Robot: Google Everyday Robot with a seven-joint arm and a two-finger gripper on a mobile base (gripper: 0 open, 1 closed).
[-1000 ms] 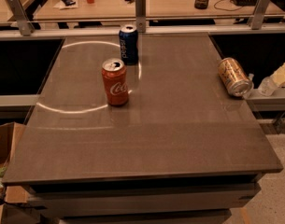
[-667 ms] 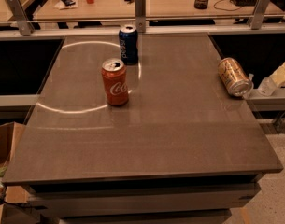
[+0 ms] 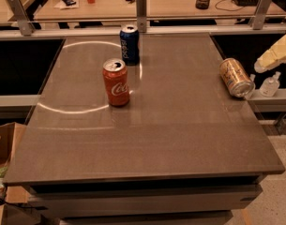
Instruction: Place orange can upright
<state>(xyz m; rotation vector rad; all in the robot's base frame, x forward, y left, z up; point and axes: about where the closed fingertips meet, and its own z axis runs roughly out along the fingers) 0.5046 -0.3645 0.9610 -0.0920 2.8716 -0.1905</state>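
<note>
Right now we see the orange can (image 3: pixel 236 77) lying on its side near the right edge of the table (image 3: pixel 180 139). It is a shiny round tube, golden-tan with pale marks. Its silver end points toward the front right, and its curved side rests on the tabletop.

The gripper (image 3: pixel 273 58) is pale and cream-colored. It pokes in from the right side of the view, just off the table, up and to the right of the orange can. It is not touching the can. We cannot tell if it is spread apart or closed up (only a smooth, slanted bit of it shows).

The tabletop is flat, smooth and dark grey-brown, a little speckled like stone. A thin bright ring of light (image 3: pixel 72 110) shines on it. A red can (image 3: pixel 116 82) stands up straight inside the ring, with its silver top facing up. A blue can (image 3: pixel 129 44) stands up straight just behind it, close by but not touching.

A small clear plastic bottle (image 3: pixel 269 85) sits on the grey ledge just beside the table's right edge.
</note>
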